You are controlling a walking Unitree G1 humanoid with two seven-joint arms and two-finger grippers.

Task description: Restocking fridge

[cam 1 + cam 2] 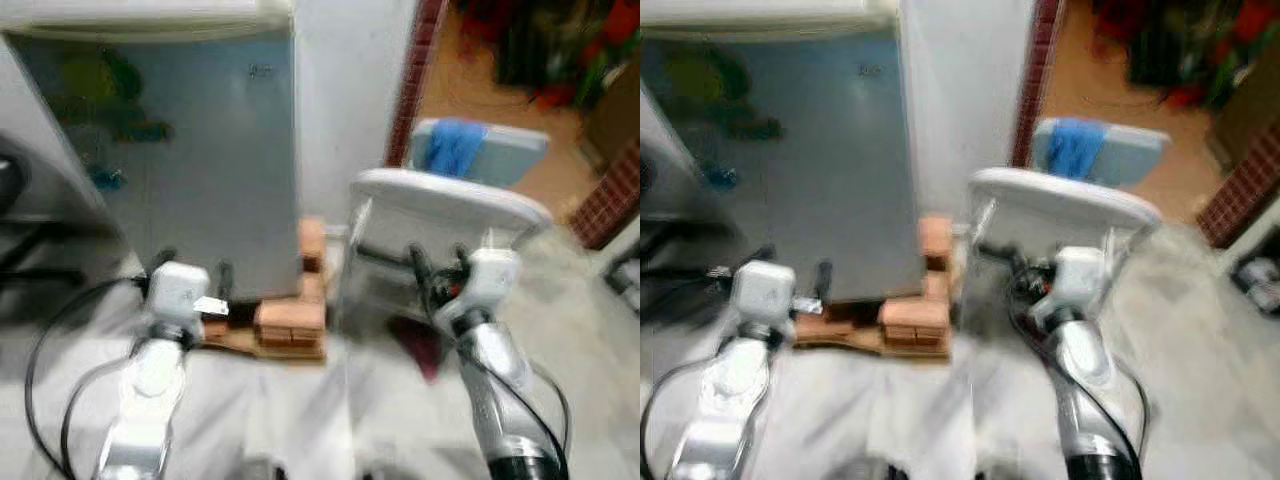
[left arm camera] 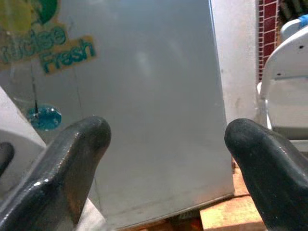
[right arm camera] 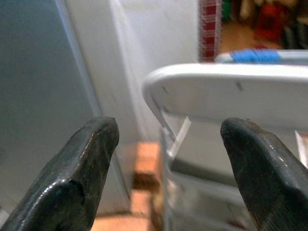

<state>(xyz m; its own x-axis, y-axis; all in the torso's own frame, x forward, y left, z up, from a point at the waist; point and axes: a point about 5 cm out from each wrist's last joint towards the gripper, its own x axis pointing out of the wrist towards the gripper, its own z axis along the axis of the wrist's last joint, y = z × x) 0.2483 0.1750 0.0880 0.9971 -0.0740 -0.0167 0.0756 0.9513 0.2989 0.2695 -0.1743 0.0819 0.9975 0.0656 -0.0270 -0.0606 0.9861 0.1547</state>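
A small silver fridge (image 1: 190,150) stands ahead on the left with its door shut; a green and blue sticker (image 2: 45,48) marks the door. It rests on orange bricks (image 1: 292,322). My left gripper (image 1: 192,272) is held low in front of the door's bottom edge, open and holding nothing, its fingers (image 2: 67,168) wide apart in the left wrist view. My right gripper (image 1: 440,262) is held low in front of a white plastic chair (image 1: 450,205), also open and holding nothing, one of its fingers (image 3: 82,173) nearest the fridge side.
A second pale chair with a blue cloth (image 1: 455,145) stands behind the white one. A red brick pillar (image 1: 415,70) edges a doorway to an orange-floored room. Black cables (image 1: 60,330) hang from my left arm. A dark chair (image 1: 15,215) sits far left.
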